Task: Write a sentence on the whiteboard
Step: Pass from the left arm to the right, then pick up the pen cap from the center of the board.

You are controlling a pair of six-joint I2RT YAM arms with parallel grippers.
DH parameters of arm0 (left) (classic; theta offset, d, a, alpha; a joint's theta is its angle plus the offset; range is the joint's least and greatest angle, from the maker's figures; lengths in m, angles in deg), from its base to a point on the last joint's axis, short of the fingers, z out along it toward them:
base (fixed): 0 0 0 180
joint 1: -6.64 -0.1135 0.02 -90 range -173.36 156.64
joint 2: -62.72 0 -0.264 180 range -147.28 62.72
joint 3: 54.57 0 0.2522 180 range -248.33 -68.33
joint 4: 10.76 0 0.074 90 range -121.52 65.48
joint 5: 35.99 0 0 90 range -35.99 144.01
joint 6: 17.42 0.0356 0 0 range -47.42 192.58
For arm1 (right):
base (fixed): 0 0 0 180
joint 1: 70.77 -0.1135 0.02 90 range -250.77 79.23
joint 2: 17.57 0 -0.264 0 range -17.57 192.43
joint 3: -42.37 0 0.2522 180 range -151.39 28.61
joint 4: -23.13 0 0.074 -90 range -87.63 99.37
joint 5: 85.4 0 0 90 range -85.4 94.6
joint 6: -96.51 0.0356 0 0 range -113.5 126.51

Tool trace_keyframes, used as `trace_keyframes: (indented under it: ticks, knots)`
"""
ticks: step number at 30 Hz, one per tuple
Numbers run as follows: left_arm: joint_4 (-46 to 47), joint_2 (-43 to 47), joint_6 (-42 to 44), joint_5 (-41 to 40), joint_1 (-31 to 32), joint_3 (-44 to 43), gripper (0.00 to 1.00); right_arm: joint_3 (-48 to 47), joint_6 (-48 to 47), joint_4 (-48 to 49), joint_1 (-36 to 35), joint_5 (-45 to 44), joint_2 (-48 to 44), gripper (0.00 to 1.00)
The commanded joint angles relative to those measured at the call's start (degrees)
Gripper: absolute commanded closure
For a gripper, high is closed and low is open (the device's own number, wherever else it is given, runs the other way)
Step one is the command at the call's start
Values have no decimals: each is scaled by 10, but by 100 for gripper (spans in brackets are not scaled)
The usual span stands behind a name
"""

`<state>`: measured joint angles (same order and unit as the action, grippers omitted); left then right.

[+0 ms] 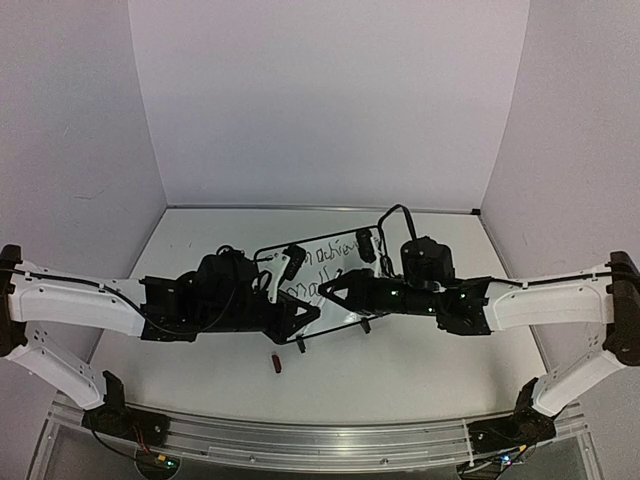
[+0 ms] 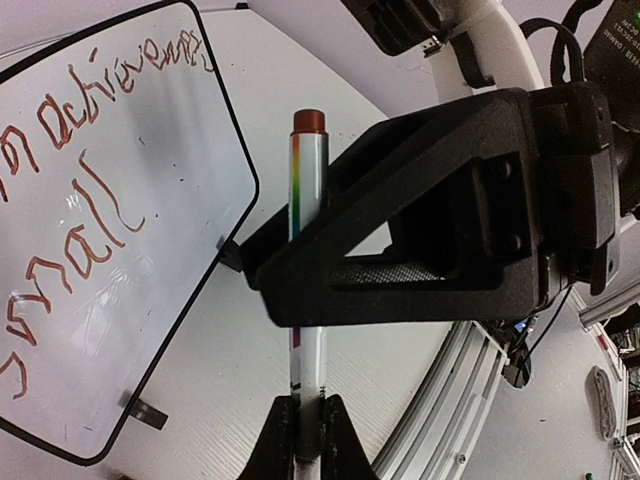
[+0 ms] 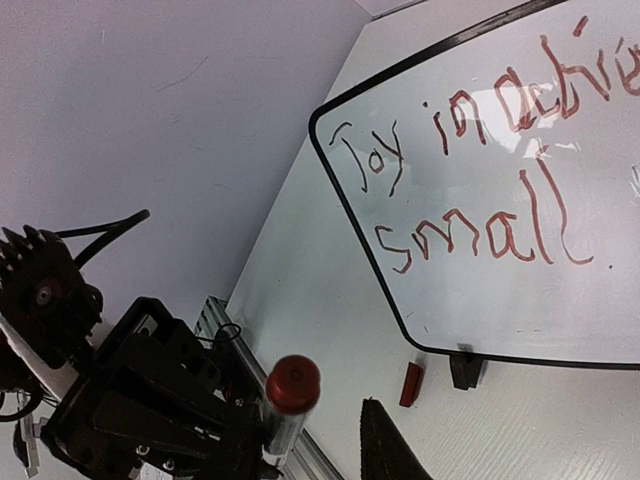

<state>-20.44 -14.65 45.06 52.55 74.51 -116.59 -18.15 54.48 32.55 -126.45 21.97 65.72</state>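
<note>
White walls (image 1: 330, 100) close in a pale table (image 1: 420, 370), with a metal rail (image 1: 320, 440) along its near edge carrying the two arm bases. Both arms reach inward and meet over the middle of the table, the left arm (image 1: 70, 300) from the left and the right arm (image 1: 550, 300) from the right.

Beneath their wrists stands the whiteboard (image 1: 330, 262), near the centre of the table and tilted back on its black clip feet (image 3: 465, 368). It bears red handwriting that reads "Joy in achieve…" on the upper line and "small" below.

The left gripper (image 2: 306, 425) is clamped on the lower end of a white marker (image 2: 308, 200), whose red end points up and away from the wrist. The right gripper (image 1: 325, 292) sits just beside it, one black triangular finger crossing in front of the marker's barrel. Whether its jaws are closed on the marker cannot be told.

A small red cap (image 1: 276, 363) lies on the table just in front of the board.
</note>
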Motion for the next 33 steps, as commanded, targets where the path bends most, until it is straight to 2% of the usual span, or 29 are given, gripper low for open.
trace_keyframes:
  ticks: [1, 5, 7, 8, 10, 13, 16, 19, 22, 27, 33]
  knots:
    - [19, 19, 0, 12, -1, -2, 100, -20, 21, 77, -4, 19, 34, 82]
    - [10, 21, -3, 5, -3, -4, 100, -15, 27, 87, -4, 6, 42, 99]
    - [-7, 22, -7, -6, -5, -9, 97, -8, 21, 87, -4, -11, 35, 100]
    - [-19, 23, -12, -19, -5, -11, 91, -3, 16, 86, -4, -27, 29, 100]
    - [-45, 32, -23, -49, -7, -8, 72, 5, -2, 71, -4, -67, 8, 100]
    - [-80, 62, -41, -80, -9, 14, 46, 2, -44, -1, -4, -146, -31, 100]
    - [-116, 100, -24, -82, -11, 50, 37, -15, -77, -96, -4, -239, -65, 100]
    - [-189, 119, -35, -84, -34, 70, 35, -13, -97, -139, -4, -304, -93, 100]
    - [-246, 124, -84, -58, -81, 77, 43, -8, -107, -155, -4, -337, -111, 100]
    - [-208, 122, -150, -50, -85, 113, 43, 7, -93, -160, -4, -357, -119, 100]
    - [-144, 39, -174, 4, -86, 106, 42, 17, -84, -160, -4, -348, -115, 100]
